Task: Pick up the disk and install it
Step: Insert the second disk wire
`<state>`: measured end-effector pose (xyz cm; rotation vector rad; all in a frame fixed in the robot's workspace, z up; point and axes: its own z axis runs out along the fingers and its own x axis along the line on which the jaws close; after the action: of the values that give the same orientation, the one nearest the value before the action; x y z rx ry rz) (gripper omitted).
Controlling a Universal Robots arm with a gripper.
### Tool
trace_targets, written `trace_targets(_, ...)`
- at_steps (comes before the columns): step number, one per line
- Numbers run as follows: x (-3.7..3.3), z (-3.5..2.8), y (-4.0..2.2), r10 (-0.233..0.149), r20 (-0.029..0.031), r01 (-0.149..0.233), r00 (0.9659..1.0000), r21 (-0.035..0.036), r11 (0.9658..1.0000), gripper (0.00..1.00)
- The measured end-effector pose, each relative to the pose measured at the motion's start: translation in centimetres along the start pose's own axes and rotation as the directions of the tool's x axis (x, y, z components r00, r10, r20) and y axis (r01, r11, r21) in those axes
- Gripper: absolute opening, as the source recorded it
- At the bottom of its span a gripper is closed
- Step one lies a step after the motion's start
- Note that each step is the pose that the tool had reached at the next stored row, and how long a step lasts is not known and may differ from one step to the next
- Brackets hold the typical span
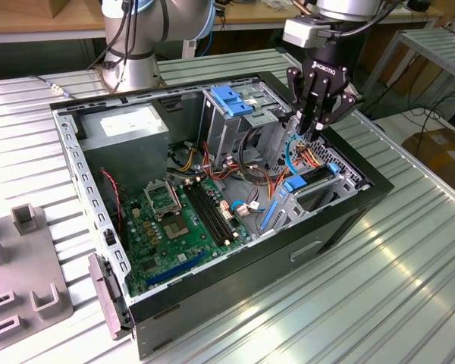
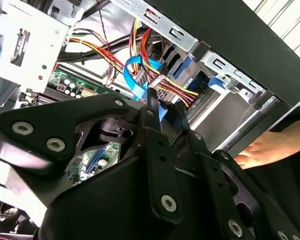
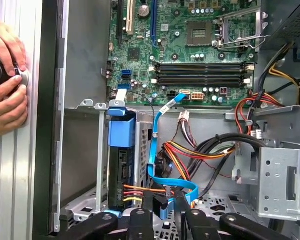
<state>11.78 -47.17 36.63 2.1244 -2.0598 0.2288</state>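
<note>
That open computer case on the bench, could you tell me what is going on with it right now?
The robot arm's gripper is lowered into the open computer case, near the drive bay on the exterior view's right. The disk, in its blue carrier, sits upright in that bay with coloured power wires and a blue data cable beside it. The gripper is down among those cables and holds nothing that can be made out. In the first wrist view, a person's hands hold a dark object outside the case.

Black tool, silver screws, seemingly grey arm
</note>
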Motion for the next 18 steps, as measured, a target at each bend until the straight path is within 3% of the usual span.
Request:
trace_targets(2, -0.06, 0.11, 0.00, 0.000, -0.0077, 0.000, 1.0000, -0.0003, 1.0000, 0.29)
trace_targets(3, -0.08, 0.15, 0.00, 0.000, -0.0102, 0.000, 0.9999, -0.0004, 1.0000, 0.23)
trace_targets(10, -0.15, 0.41, -0.01, 0.000, -0.0178, 0.000, 0.9998, -0.0006, 1.0000, 0.22)
trace_targets(12, -0.16, 0.44, -0.01, 0.000, -0.0242, 0.000, 0.9997, -0.0008, 1.0000, 0.22)
trace_targets(14, -0.21, 0.43, -0.01, 0.000, -0.0388, -0.001, 0.9992, -0.0012, 1.0000, 0.23)
trace_targets(15, -0.32, 0.42, -0.01, 0.001, -0.0569, -0.001, 0.9984, -0.0018, 1.0000, 0.23)
trace_targets(16, -0.41, 0.41, -0.02, 0.001, -0.0714, -0.001, 0.9975, -0.0023, 1.0000, 0.29)
trace_targets(18, -0.56, 0.41, -0.02, 0.001, -0.0936, -0.001, 0.9956, -0.0030, 1.0000, 0.29)
